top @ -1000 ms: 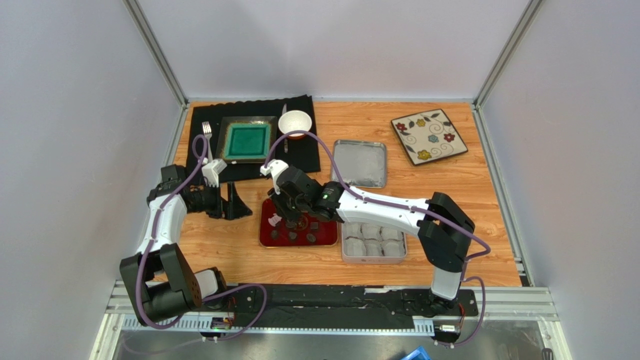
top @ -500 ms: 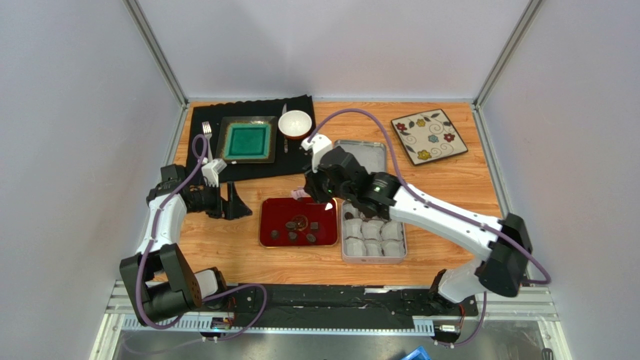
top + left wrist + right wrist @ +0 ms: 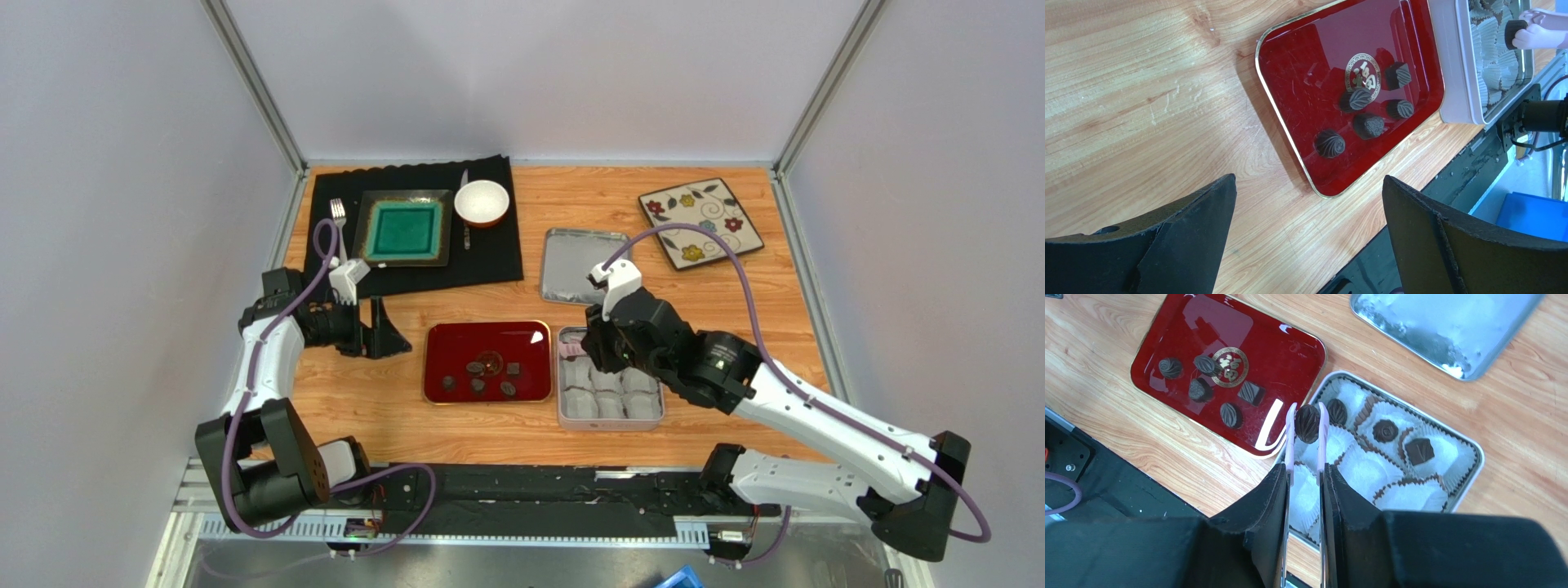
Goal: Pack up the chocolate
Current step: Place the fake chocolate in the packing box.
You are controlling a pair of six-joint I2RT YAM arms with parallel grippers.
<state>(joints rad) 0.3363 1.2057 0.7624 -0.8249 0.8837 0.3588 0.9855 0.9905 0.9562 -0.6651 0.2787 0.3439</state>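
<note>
Chocolate piece (image 3: 1308, 422) pinched between the right jaws over the tin (image 3: 1479, 458), three more in its paper cups (image 3: 1364, 471); five pieces (image 3: 1230, 414) lie on the red tray (image 3: 1198, 324); lid (image 3: 1444, 324) beyond; left jaws wide open, empty

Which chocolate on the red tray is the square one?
The flat-sided piece between the gold emblem and the tin; the tray's other four are rounded.
</note>
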